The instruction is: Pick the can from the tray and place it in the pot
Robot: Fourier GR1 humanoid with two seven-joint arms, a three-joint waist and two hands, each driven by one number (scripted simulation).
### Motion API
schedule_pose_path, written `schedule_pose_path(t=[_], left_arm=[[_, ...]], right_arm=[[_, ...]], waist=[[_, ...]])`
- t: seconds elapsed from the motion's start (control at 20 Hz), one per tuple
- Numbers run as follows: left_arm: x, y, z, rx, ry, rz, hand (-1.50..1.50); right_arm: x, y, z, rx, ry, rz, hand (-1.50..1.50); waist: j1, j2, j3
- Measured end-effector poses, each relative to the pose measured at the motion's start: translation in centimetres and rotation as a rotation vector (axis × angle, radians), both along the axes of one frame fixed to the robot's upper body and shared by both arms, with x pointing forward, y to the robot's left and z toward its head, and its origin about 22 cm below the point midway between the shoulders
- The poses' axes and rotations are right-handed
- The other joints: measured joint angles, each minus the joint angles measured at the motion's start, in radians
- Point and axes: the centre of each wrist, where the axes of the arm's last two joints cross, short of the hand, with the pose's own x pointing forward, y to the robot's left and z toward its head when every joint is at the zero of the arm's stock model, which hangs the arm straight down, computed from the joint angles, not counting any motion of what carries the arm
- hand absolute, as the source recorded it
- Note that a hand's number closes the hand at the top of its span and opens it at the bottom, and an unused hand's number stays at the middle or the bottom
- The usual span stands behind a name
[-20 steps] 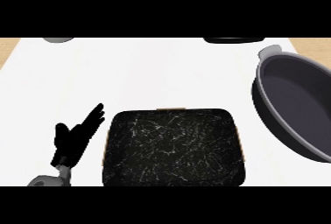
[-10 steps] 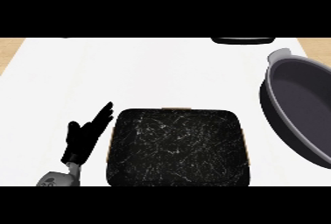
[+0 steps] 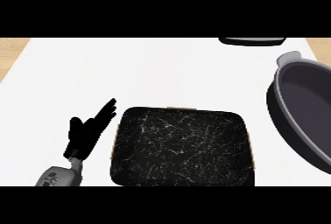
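Observation:
A square black tray (image 3: pixel 181 146) with pale scratch marks lies at the lower middle of the white counter; no can shows on it or anywhere in view. A large dark grey pot (image 3: pixel 304 116) with a rim handle stands at the right edge, partly cut off. My left hand (image 3: pixel 87 133) rests open just left of the tray, fingers straight and pointing up and to the right, close to the tray's left rim. My right hand is out of view.
A dark flat object (image 3: pixel 252 41) sits at the counter's far edge, top right. Wood-coloured floor shows past the counter's corners at top left (image 3: pixel 12 54). White counter spreads between the tray and the far edge.
The whole view has shifted: tray, pot and left hand sit further right in the picture and the tray slightly higher. The dark object at the top left has left the view.

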Motion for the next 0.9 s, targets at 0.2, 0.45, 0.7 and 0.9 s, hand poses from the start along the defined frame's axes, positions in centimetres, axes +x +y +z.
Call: schedule_pose_path(t=[0.2,0.45,0.7,0.9], left_arm=[[0.4,-0.8,-0.1,0.0,-0.001,-0.016,0.0],[1.3,-1.2,0.2,-0.002,-0.009,-0.041,0.0],[1.7,-1.6,0.8,0.005,-0.022,-0.067,0.0],[1.7,-2.5,0.5,0.0,-0.019,-0.081,0.0]], right_arm=[[2.2,0.8,0.9,-0.072,0.089,-0.017,1.5],[2.9,0.4,0.2,-0.24,0.261,-0.089,1.5],[4.1,0.7,-1.4,-0.225,0.469,-0.137,1.5],[5.5,1.9,-3.6,-0.122,0.645,-0.186,-1.5]], waist=[[0.016,0.004,0.0],[0.045,0.013,0.0],[0.076,0.018,0.001],[0.081,0.019,0.001]])
